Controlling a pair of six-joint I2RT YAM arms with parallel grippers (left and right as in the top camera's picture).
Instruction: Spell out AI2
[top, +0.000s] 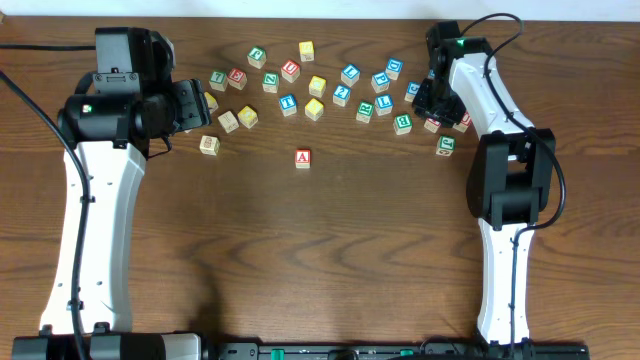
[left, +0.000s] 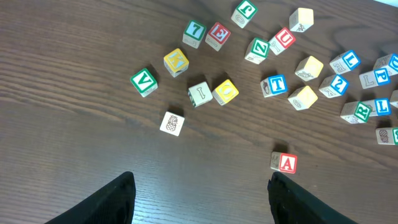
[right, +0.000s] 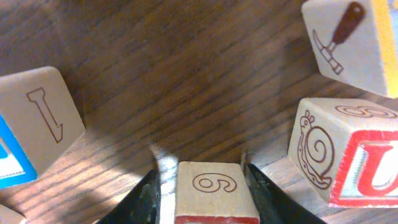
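Note:
The red A block (top: 302, 158) stands alone in front of the scattered blocks; it also shows in the left wrist view (left: 286, 163), just beyond my right fingertip. A plain block with an I (left: 199, 94) and a blue 2 block (left: 334, 85) lie in the scatter. My left gripper (left: 202, 186) is open and empty above the left end of the scatter. My right gripper (top: 432, 105) is down among the right-hand blocks. Its fingers (right: 202, 186) straddle a red-sided block marked 6 or 9 (right: 214, 186), with a gap on the left side.
Several letter and number blocks lie in a band across the back of the table (top: 330, 85). Close to my right gripper are a snail block with a red U (right: 348, 152), a hammer block (right: 351, 37) and a blue-sided block (right: 43, 115).

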